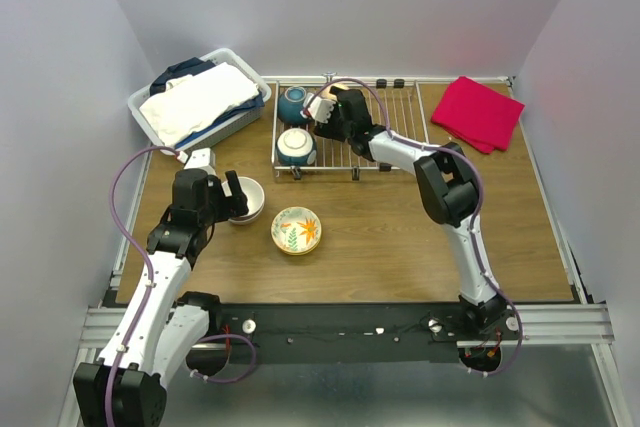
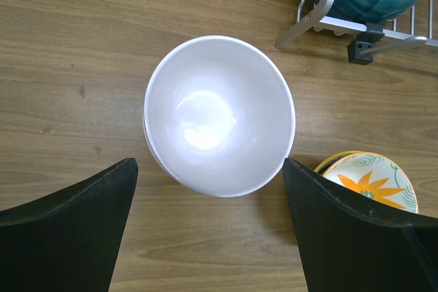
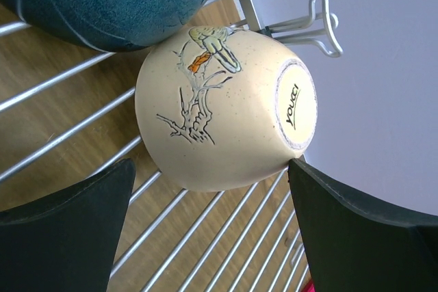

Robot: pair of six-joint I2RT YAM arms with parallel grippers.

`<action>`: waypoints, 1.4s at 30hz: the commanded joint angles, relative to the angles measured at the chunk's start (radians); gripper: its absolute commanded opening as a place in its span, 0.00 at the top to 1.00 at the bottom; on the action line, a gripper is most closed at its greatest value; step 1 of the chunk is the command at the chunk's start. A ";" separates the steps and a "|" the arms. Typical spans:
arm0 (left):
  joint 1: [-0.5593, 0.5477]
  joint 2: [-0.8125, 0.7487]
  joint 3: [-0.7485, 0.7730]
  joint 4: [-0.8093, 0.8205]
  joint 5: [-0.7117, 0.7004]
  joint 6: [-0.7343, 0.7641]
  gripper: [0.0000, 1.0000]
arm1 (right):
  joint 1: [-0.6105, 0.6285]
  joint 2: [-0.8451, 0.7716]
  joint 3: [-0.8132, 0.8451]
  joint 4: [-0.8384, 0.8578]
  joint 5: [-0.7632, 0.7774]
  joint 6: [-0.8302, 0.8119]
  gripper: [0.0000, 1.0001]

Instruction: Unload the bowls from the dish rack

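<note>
Gripper, left (image 2: 209,167): my jaws stand spread to the full, one finger on either side of the white bowl, with nothing in hold.
White bowl (image 2: 219,114): upright on the table (image 1: 400,247), outside the rack; I count it as unloaded.
Floral bowl (image 1: 297,230): upright on the wood just right of the white one, also out.
Dish rack (image 1: 400,119): at the back of the table, with three bowls showing in its left part.
Front teal bowl (image 1: 296,147): near the rack's left front corner.
Rear teal bowl (image 1: 293,104): behind the front one.
Cream bowl (image 3: 219,107): upside down on the rack wires, against the rear teal bowl.
Gripper, right (image 3: 209,167): my jaws gape full wide around the cream bowl and grip nothing.
Step in hand: as I judge it, taking up the cream bowl.
Next move calls for: closing squarely on its round glazed body, which may slip, then lifting clear of the wires and the teal neighbour.
</note>
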 commanded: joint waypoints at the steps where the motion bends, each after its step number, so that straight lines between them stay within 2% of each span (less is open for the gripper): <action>1: -0.013 -0.008 -0.003 0.012 -0.024 -0.007 0.05 | 0.005 0.074 0.015 0.032 0.034 -0.082 0.00; 7: -0.024 -0.007 -0.004 0.010 -0.024 -0.007 0.05 | 0.003 0.095 0.021 0.040 0.043 -0.109 0.00; 13: -0.030 -0.010 -0.004 0.012 -0.025 -0.007 0.05 | 0.005 0.087 -0.022 0.055 0.043 -0.112 0.12; 16: -0.033 -0.010 -0.004 0.012 -0.024 -0.007 0.05 | 0.005 0.087 -0.039 0.084 0.046 -0.127 0.11; 23: -0.048 -0.005 -0.007 0.010 -0.027 -0.011 0.05 | 0.006 0.098 -0.028 0.161 0.036 -0.122 0.00; 35: -0.062 -0.004 -0.006 0.009 -0.027 -0.011 0.05 | 0.006 0.119 -0.063 0.242 0.063 -0.162 0.01; 38: -0.063 -0.001 -0.004 0.010 -0.028 -0.011 0.05 | 0.008 0.127 -0.036 0.219 0.063 -0.152 0.04; 41: -0.063 -0.002 -0.004 0.009 -0.027 -0.011 0.05 | 0.008 0.115 -0.046 0.190 0.056 -0.122 0.14; 42: -0.065 -0.004 -0.004 0.009 -0.028 -0.011 0.05 | 0.006 0.107 -0.054 0.181 0.057 -0.109 0.21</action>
